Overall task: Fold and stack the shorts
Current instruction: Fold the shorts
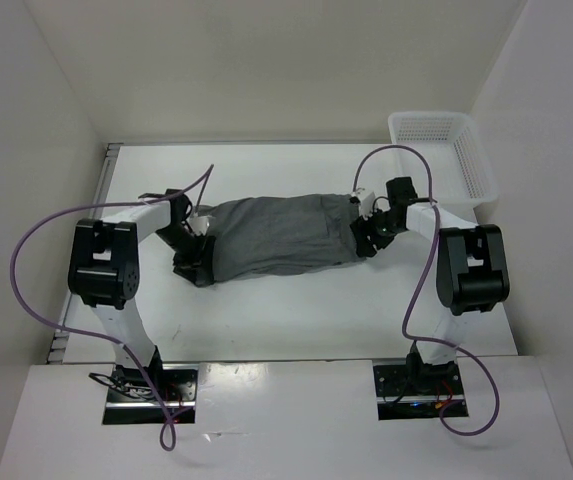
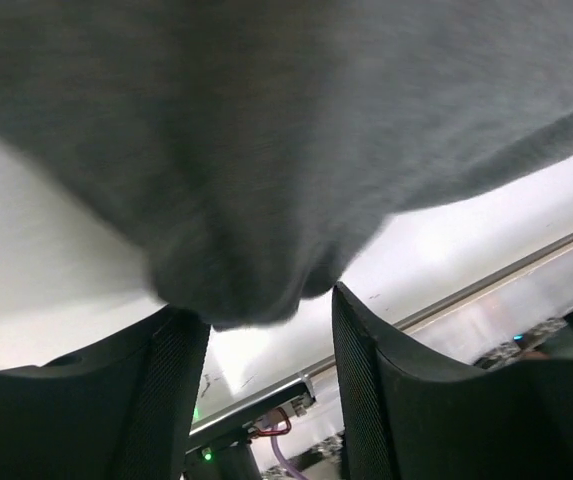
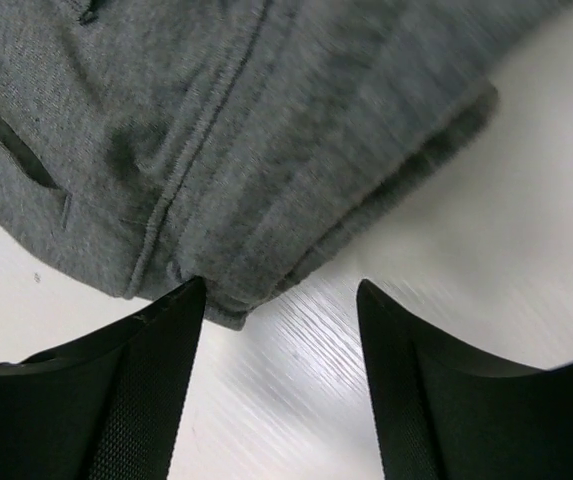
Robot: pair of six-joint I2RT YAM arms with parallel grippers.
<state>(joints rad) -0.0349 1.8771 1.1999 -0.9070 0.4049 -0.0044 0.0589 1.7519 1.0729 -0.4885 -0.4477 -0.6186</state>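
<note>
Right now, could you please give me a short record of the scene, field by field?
shorts: grey, lying in a long band across the table, between the two grippers
left gripper: open, at the shorts' left end, fabric edge just ahead of it
right gripper: open, at the shorts' right end, holding nothing
basket: white mesh, far right corner of the table, apart from the shorts
</note>
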